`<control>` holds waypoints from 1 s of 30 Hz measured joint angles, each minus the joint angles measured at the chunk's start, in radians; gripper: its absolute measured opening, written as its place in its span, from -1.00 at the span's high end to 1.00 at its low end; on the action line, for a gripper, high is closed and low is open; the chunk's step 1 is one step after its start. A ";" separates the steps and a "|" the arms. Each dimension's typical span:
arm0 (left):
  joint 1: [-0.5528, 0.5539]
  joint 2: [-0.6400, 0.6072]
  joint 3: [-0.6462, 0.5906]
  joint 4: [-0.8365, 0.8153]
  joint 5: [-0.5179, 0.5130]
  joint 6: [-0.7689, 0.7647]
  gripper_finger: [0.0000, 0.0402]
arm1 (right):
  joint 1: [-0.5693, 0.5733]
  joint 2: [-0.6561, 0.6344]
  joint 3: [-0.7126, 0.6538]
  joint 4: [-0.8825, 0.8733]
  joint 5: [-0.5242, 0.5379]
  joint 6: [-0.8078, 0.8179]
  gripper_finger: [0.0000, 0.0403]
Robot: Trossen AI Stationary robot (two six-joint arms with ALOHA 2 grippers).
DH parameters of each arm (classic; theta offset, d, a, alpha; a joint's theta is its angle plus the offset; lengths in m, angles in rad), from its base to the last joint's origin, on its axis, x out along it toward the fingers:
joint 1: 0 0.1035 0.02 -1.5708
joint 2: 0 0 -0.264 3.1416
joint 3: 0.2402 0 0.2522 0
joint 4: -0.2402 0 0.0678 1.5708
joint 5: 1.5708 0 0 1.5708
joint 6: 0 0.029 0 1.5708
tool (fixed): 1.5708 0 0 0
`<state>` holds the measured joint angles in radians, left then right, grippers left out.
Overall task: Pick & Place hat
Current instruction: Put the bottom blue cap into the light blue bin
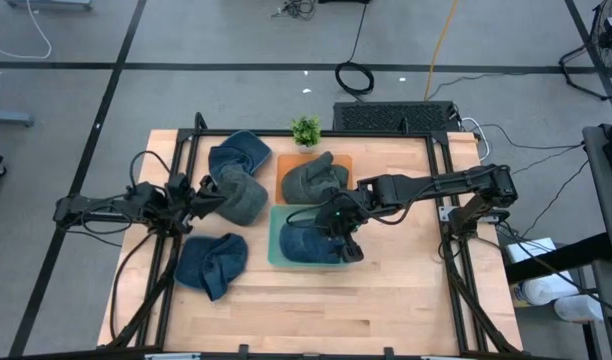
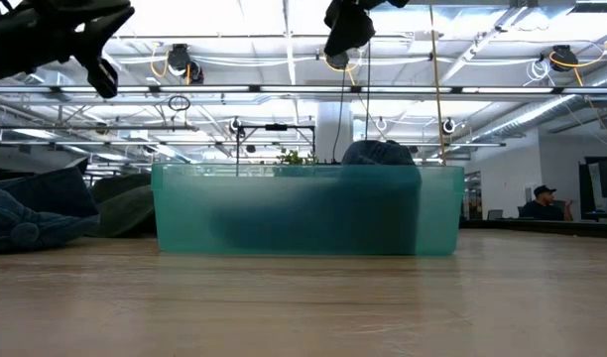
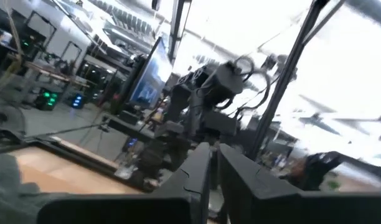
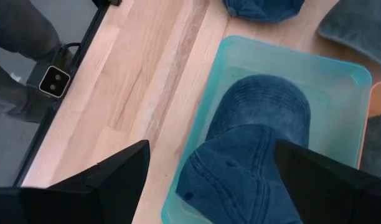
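**Now: a blue hat sits in the teal bin, right gripper wide above it**

Over the middle of the wooden table (image 1: 386, 300), the right gripper (image 1: 338, 235) hangs above the teal bin (image 4: 209, 106) with its two dark fingers (image 4: 116, 177) spread wide and nothing between them. Directly below them, in the right wrist view, a blue denim hat (image 4: 253, 143) lies inside the bin, its brim toward the bin's far end and its crown toward the camera. The hat fills most of the bin's floor. From table height the bin shows as a translucent green box with a dark blue shape inside it, and the gripper is well clear of its rim.

Just beside the teal bin stands an orange bin (image 1: 286, 170), and a grey-green hat (image 1: 311, 178) rests in it. A small green plant (image 1: 305, 129) stands at the table's far edge behind the orange bin.

On the left side of the table, the left gripper (image 1: 201, 198) is raised off the surface with its fingers nearly together, holding nothing that I can see. Near it lie three more hats: a blue one (image 1: 238, 152) toward the far edge, a grey-green one (image 1: 244, 198) just beside the gripper, and another blue one (image 1: 212, 263) nearer the front edge.
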<state>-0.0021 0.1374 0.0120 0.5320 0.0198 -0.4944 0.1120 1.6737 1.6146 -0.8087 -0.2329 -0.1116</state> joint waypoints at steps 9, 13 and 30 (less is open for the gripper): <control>0.000 0.000 0.003 0.025 0.018 -0.025 0.81 | 0.000 0.000 0.000 0.001 0.000 -0.088 -0.64; 0.000 0.000 0.069 0.005 0.034 0.037 0.81 | -0.001 0.000 0.000 0.001 0.000 -0.113 -0.64; 0.000 0.178 0.674 -0.945 -0.083 0.149 0.23 | -0.028 0.000 0.000 0.001 -0.003 -0.112 -0.64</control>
<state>-0.0021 0.3149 0.6862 -0.4125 -0.0633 -0.3452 0.0841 1.6737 1.6146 -0.8078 -0.2363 -0.2234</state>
